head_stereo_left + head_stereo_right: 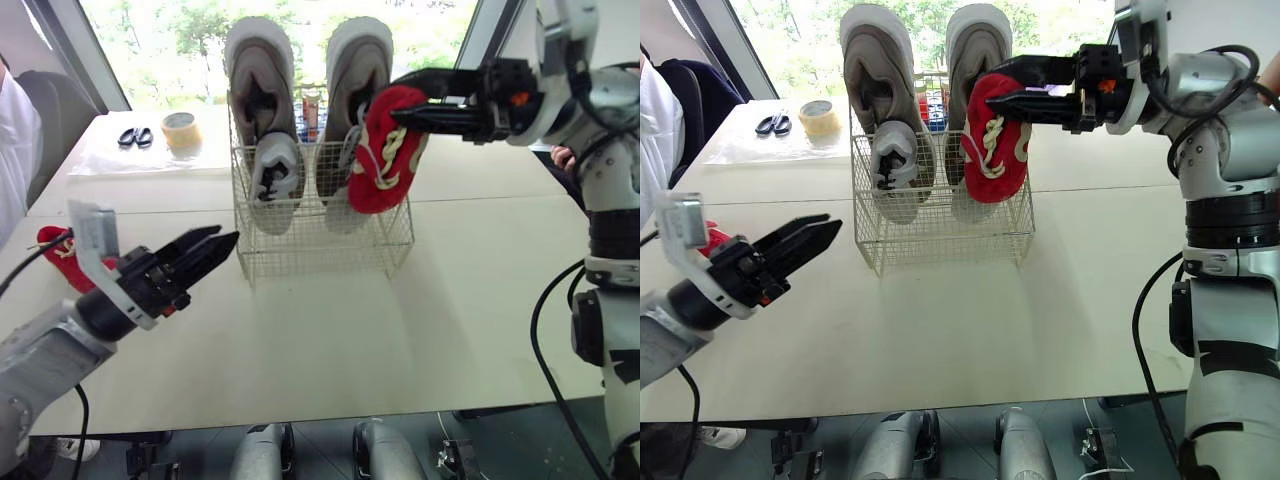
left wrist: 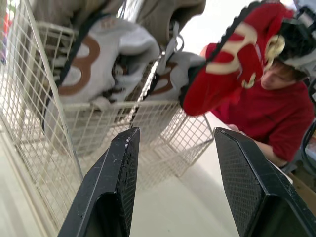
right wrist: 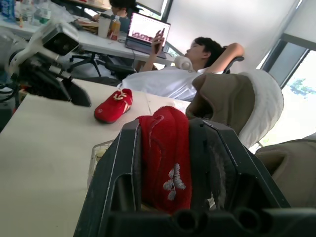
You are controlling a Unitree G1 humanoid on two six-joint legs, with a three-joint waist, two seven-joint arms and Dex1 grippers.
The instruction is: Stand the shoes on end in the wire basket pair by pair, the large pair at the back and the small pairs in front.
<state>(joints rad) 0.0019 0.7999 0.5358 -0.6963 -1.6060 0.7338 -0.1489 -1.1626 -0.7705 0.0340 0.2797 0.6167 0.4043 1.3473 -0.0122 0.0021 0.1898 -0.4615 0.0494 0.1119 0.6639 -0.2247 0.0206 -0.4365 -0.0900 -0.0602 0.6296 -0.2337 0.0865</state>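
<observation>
Looking down from my head camera, I see my right gripper [image 1: 990, 85] clamped on a small red fabric shoe with cream laces [image 1: 995, 145]. The shoe hangs on end over the front right part of the white wire basket [image 1: 940, 245], and I cannot tell whether it touches the wire. Two large grey-brown shoes [image 1: 258, 70] stand on end at the back of the basket, with two small grey shoes [image 1: 275, 170] on end in front of them, one before each. My left gripper [image 1: 226, 238] hovers well above the white table [image 1: 330, 330] near the basket's front left corner, fingers slightly apart and holding nothing. A second red shoe [image 1: 55, 250] lies on the table at my left, behind that arm. Farther back on the left sit a roll of tan tape [image 1: 181, 130] and black-handled scissors [image 1: 134, 137]. From my left wrist, my two black fingers [image 2: 116, 173] stand spread. Past them are the basket, brown markings on the small grey shoes, the held red shoe beside them, and a person in a red top [image 2: 281, 113] beyond. From my right wrist, my fingers press both sides of the red shoe. The second red shoe rests on the table beyond, near my left gripper, and a person in a white shirt [image 3: 168, 81] reclines behind.
</observation>
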